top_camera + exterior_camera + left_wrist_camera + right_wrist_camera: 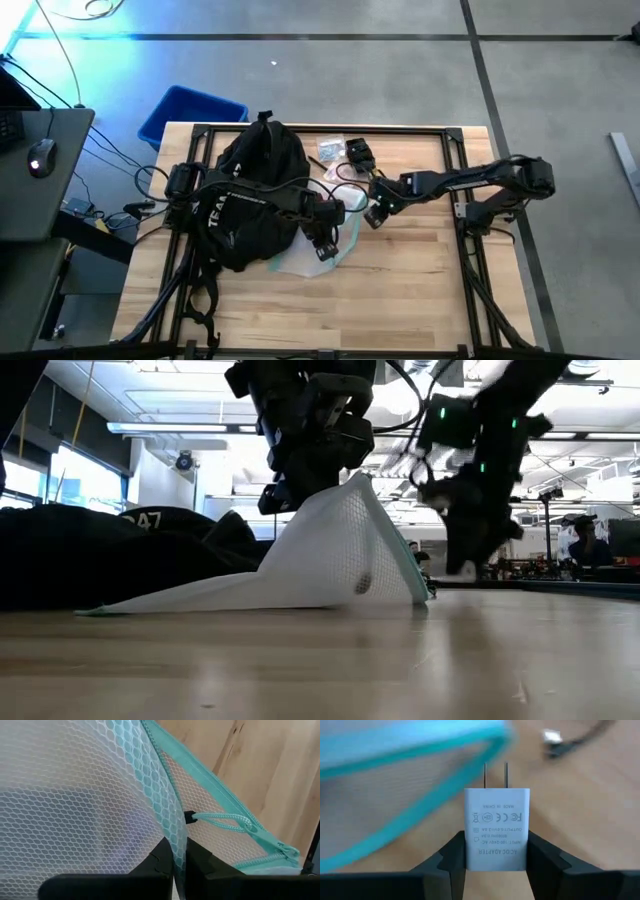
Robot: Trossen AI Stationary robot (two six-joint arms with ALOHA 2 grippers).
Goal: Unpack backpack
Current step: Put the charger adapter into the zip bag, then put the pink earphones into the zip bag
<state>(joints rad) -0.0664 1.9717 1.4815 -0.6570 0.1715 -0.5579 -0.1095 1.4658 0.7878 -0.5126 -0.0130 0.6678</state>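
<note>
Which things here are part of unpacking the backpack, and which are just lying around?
Part of the job:
- backpack
- white mesh pouch, pinched by the left gripper
- white wall charger, clamped in the right gripper

Lying about:
- blue bin beyond the table
- small black items and a clear packet on the table

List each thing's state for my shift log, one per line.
backpack: lying on the table, left side.
mesh pouch: lifted at one edge, pinched by the left gripper.
white power adapter: clamped in the right gripper, prongs pointing away.
blue bin: beyond the table's far edge.
</note>
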